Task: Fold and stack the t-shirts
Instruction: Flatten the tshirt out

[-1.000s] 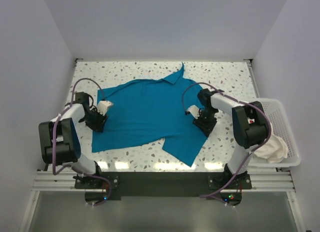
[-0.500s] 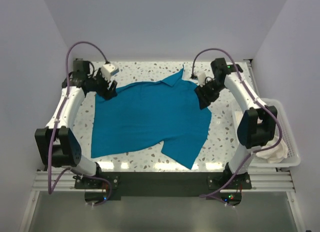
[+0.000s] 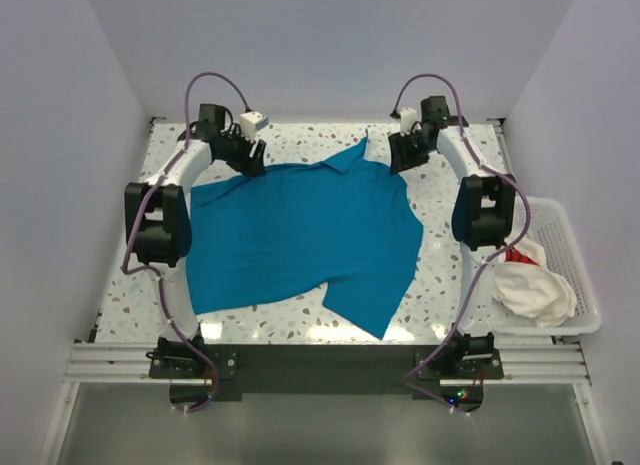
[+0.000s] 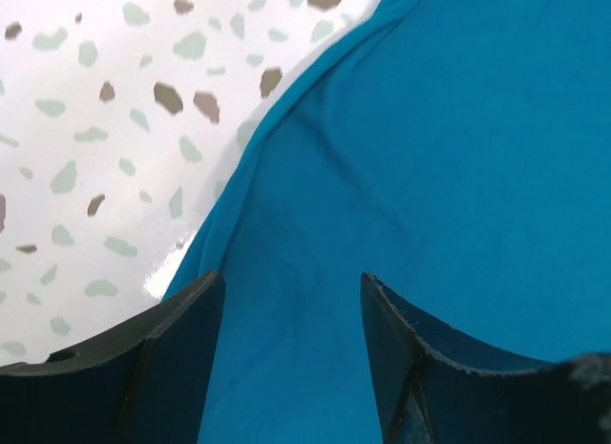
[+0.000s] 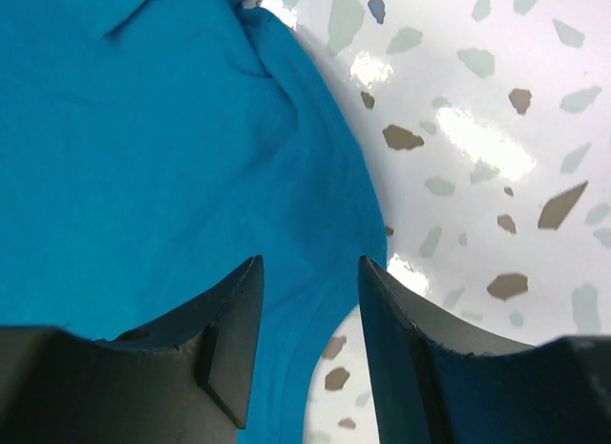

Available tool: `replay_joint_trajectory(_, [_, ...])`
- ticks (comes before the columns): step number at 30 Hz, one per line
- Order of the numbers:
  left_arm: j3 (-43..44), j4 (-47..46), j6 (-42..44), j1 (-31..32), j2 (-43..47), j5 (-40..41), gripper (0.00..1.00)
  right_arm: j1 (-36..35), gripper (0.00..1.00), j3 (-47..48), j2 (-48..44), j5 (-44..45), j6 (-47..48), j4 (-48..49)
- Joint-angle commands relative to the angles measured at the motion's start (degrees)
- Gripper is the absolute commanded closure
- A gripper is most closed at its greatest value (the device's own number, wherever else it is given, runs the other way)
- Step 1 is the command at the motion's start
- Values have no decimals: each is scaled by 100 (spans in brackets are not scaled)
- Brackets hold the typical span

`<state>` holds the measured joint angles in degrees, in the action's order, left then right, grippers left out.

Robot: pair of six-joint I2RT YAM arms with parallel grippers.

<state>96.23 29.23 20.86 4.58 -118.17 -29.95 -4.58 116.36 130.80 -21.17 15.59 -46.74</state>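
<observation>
Top view: the teal t-shirt (image 3: 300, 235) is lying spread flat across the middle of the speckled table (image 3: 450, 275), its collar (image 3: 350, 155) pointing toward the right edge of the frame. I am holding the left gripper (image 3: 250, 157) over the shirt's upper edge and the right gripper (image 3: 400, 157) over its upper right corner, just beside the collar. The white t-shirt (image 3: 535, 290), showing a red mark, is sitting bunched in the basket (image 3: 580, 275) at the right edge of the frame.

Left wrist view: the left gripper (image 4: 291, 282) is standing with its jaws apart, with smooth teal cloth and its curved hem showing in the gap; nothing is pinched between them.

Right wrist view: the right gripper (image 5: 310, 264) is likewise standing parted, straddling the shirt's edge, with cloth on the left of the frame and bare table on the right. I cannot tell whether either gripper's tips are touching the fabric.
</observation>
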Motion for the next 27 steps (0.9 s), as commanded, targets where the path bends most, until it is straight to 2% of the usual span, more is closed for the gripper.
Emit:
replay_joint_trajectory(1, [301, 723, 426, -177, -4, 156, 37, -43, 52, 327, 182, -221, 31, 200])
replay_joint_trajectory(8, [-656, 1155, 1200, -168, 266, 692, 40, -271, 55, -762, -264, 34, 576, 235])
replay_joint_trajectory(14, [-1685, 1471, 1709, -317, 1276, 438, 36, -298, 52, -2081, -1670, 43, 971, 333])
replay_joint_trajectory(19, [-2177, 1937, 1964, -458, 1919, 349, 36, -561, 53, -2845, -2514, 51, 1665, -247])
replay_joint_trajectory(24, [-2854, 1972, 2185, -852, 2307, 701, 36, -1141, 57, -3566, -2770, 324, 2088, -625])
replay_joint_trajectory(27, [-2978, 2078, 2247, -1089, 2369, 728, 37, -1335, 60, -3873, -2841, 420, 2228, -827])
